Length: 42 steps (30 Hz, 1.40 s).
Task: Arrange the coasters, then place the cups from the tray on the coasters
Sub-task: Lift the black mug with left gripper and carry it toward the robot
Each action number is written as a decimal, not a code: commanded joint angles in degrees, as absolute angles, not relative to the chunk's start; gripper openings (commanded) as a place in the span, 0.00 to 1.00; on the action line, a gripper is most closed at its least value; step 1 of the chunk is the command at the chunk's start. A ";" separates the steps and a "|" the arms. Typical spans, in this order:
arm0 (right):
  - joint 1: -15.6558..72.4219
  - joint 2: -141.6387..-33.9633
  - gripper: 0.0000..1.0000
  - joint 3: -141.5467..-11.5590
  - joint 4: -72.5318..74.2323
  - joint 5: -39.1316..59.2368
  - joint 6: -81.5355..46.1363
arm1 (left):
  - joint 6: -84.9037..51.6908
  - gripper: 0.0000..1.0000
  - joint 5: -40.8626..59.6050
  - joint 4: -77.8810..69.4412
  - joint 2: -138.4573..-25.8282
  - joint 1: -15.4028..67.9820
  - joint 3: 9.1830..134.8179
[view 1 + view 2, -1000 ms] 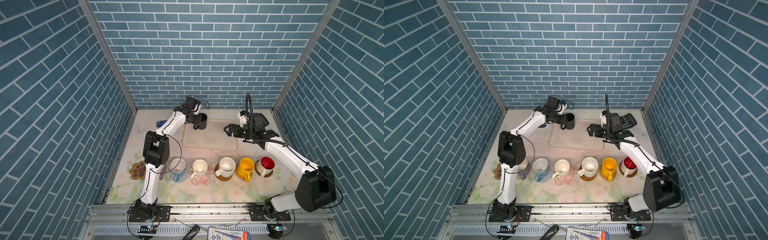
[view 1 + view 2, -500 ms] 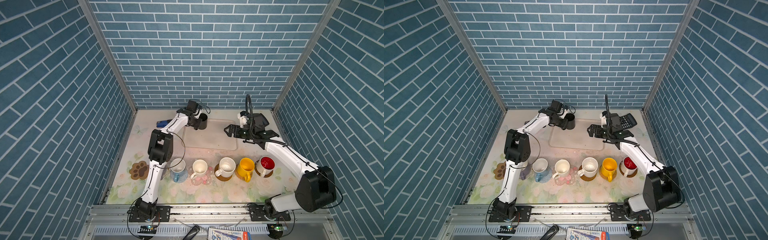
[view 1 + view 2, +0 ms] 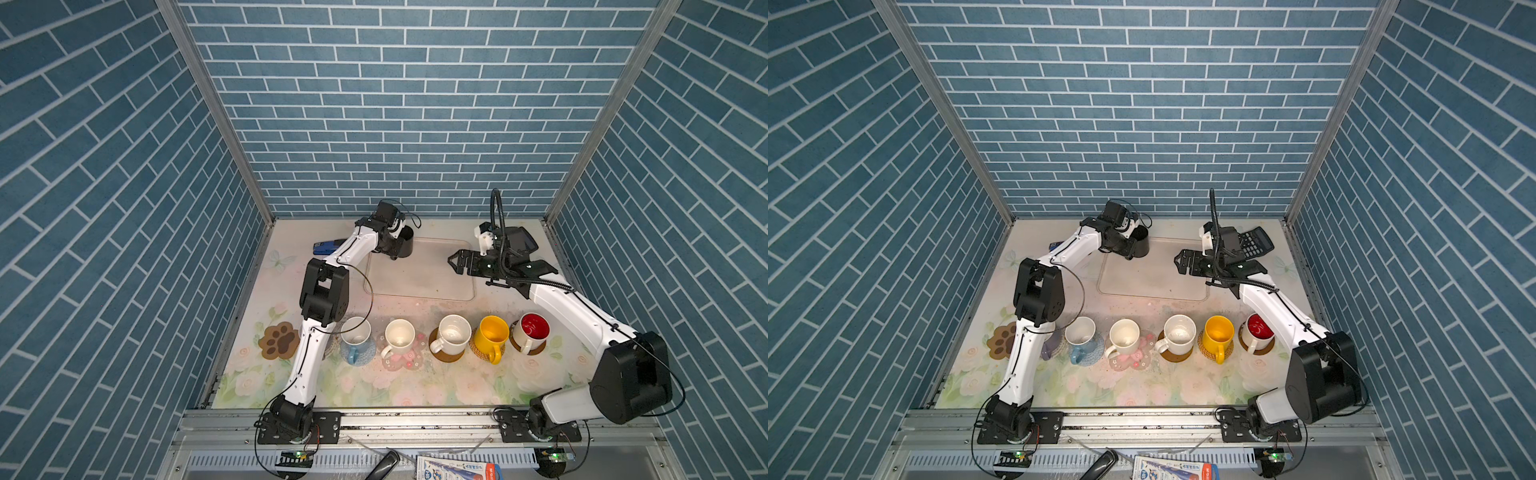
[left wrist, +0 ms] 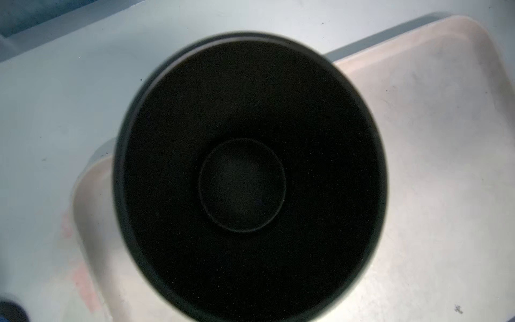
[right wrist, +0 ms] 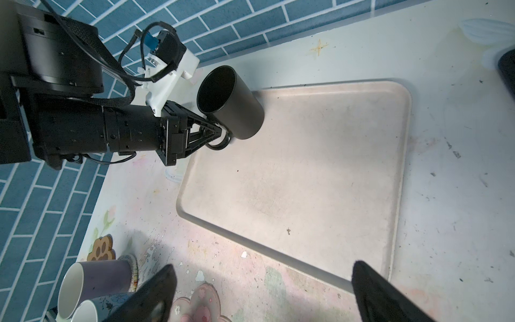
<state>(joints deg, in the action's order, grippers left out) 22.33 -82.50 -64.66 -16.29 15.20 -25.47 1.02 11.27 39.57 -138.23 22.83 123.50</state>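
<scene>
Black cup (image 5: 237, 111) sits at the far left corner of the tray (image 5: 306, 181), its handle pinched by the left gripper (image 5: 216, 135), arm stretched far forward. The right gripper (image 3: 455, 262), fingers spread wide, hovers level over the tray's right edge.

black cup (image 3: 404, 246) upright, far-left corner of tray (image 3: 419, 286), handle in my left gripper (image 5: 219, 132); other cups (image 3: 492, 334) on coasters (image 3: 446, 357) up front; paw coaster (image 3: 279, 340) uncovered.

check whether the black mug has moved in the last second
No. In both top views the black mug stands at the same far left corner of the cream tray as a second ago.
</scene>
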 commanded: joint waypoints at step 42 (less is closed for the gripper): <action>25.32 -83.84 0.99 -65.40 -13.58 19.53 -24.87 | -27.89 0.00 -16.24 36.50 -82.64 18.72 77.77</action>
